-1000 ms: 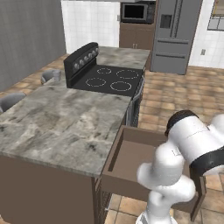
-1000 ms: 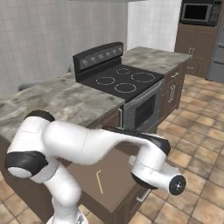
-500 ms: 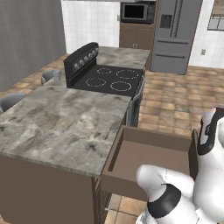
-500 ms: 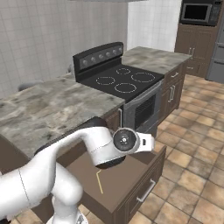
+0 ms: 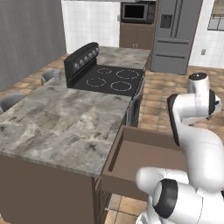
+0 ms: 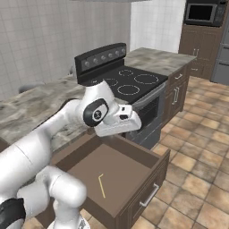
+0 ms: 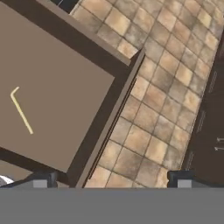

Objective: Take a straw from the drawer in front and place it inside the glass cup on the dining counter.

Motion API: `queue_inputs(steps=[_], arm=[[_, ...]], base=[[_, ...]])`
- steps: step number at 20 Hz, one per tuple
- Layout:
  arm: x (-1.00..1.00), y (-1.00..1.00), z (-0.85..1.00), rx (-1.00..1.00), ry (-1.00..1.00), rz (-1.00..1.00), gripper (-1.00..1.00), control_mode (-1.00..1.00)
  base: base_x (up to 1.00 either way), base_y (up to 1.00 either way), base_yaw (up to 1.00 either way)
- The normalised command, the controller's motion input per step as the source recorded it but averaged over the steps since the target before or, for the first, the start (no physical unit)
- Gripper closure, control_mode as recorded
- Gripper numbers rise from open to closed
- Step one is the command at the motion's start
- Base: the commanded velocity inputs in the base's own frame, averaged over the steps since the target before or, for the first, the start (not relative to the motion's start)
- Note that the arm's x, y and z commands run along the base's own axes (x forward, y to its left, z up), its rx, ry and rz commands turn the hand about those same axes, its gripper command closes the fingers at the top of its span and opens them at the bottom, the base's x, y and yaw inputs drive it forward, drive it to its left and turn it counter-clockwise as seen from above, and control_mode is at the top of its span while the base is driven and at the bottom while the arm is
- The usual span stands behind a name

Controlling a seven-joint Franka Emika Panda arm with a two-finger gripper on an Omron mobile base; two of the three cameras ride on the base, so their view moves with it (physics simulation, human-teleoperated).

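The drawer (image 6: 112,172) stands pulled open below the dining counter (image 5: 57,127), with its dark front panel and silver handle (image 6: 150,197) facing the tiled floor. A thin yellowish straw (image 6: 102,185) with a bent end lies flat on the drawer floor, also seen in the hand view as the straw (image 7: 20,109) at left. My gripper (image 7: 111,179) hangs well above the drawer's front panel, open, with nothing between its fingers. In the right base view the white hand (image 6: 120,121) hovers over the drawer's rear half. The glass cup is out of view.
A black stovetop (image 5: 111,81) with a raised control panel adjoins the counter's far end. Two grey stool seats (image 5: 51,75) stand along the counter's left side. Tiled floor (image 7: 166,87) lies in front of the drawer. A fridge (image 5: 177,35) stands at the back.
The arm has swung from low in front of the drawer up and back toward the counter, lifting the hand above the drawer. Drawer and straw have stayed put.
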Motion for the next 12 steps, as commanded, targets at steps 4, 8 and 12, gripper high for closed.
queue_inputs(steps=[4, 8, 12], arm=[[0.05, -0.05, 0.03, 0.00, 0.73, -0.18, -1.00, -1.00], [-0.02, -0.04, -0.10, 0.06, 0.49, -0.08, -1.00, -1.00], [-0.20, 0.00, -0.21, 0.11, 0.28, -0.01, -1.00, -1.00]], base=[[0.00, 0.00, 0.00], [0.00, 0.00, 0.00], [0.00, 0.00, 0.00]])
